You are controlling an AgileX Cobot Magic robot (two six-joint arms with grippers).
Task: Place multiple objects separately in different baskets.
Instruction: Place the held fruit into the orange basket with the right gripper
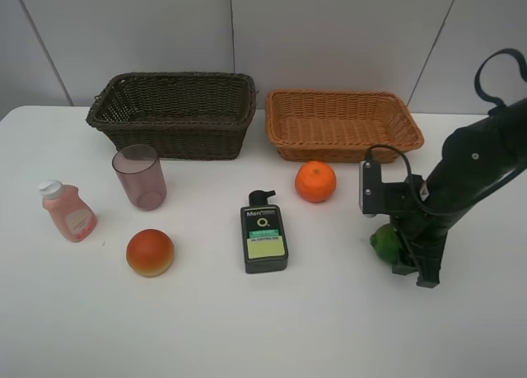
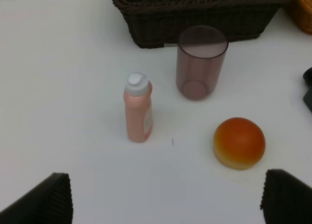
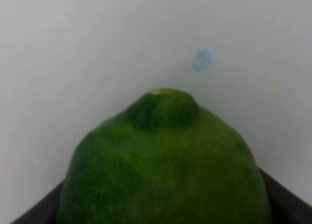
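A green lime fills the right wrist view. Its stem nub points out past the dark fingertips, which press on it from either side: the right end effector is clamped on the lime. The fruit's lower part is cut off there. From the high camera the lime sits low at the white bench, well right of the dark pump bottle with green-yellow label, half hidden behind the arm.

That bottle appears to lie label up, with its long axis running from the pump end, toward the baskets, back to the base. The orange tangerine sits just behind and right of it. Left of it rests the red-orange round fruit. Farther left and behind, the translucent purple cup stands mouth up. Farthest left, the pink white-capped bottle stands cap up.

Behind the pump bottle to the left is the dark brown woven basket, and to the right the shallower orange-tan woven basket.

Only the left wrist view shows the left end effector, its fingers spread wide with nothing between them.
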